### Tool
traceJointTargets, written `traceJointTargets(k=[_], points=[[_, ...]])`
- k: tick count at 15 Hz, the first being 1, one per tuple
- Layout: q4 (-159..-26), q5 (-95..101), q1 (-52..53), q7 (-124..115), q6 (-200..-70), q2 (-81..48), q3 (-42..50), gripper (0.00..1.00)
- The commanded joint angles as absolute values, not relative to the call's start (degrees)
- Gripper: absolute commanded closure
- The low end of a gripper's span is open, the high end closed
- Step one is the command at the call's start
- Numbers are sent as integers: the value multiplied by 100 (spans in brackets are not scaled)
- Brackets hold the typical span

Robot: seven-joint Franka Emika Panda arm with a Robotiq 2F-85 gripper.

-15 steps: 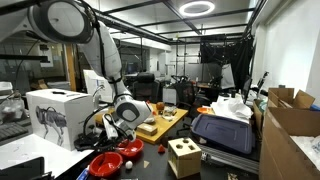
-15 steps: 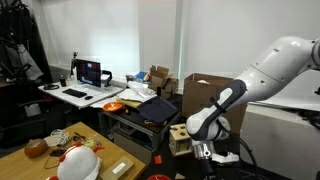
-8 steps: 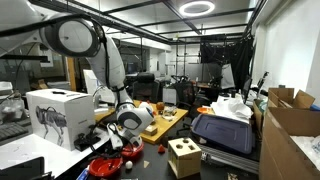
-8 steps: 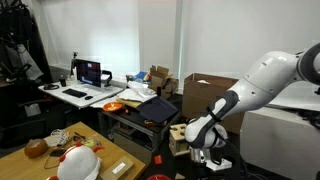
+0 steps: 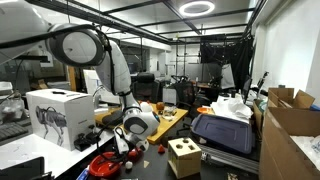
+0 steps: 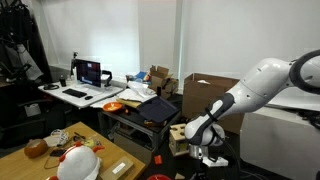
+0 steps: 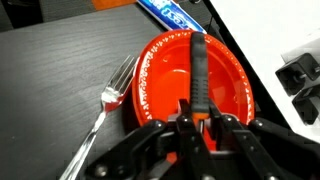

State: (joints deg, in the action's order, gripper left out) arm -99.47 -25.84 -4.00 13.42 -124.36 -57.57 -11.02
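I've got the fingers (image 7: pixel 187 122) clamped on a black utensil (image 7: pixel 197 70). Its long axis runs 6 to 12 across the red plate (image 7: pixel 160 75), with a fork (image 7: pixel 112 95) at 9.

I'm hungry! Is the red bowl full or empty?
Empty of food: in the wrist view the red bowl is bare red inside. Only a black utensil, pinched by the shut hand, crosses it.

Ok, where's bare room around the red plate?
Bare dark tabletop lies left of the fork, up toward the blue packet. Crowded on the right: the red plate carries the black utensil the gripper grips, black hardware beside it.
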Motion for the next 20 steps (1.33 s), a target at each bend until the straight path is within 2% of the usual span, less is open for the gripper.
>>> traceJointTargets(k=[1, 9, 16, 20], points=[[-9796, -2715, -373, 1038, -12942, -6155, -1129, 95], [-10154, -2964, -424, 823, -13893, -6116, -1301, 95], [-10990, -3016, -601, 958, -15348, -5712, -1578, 95], [-11384, -2781, -758, 835, -14972, -5308, -1632, 95]])
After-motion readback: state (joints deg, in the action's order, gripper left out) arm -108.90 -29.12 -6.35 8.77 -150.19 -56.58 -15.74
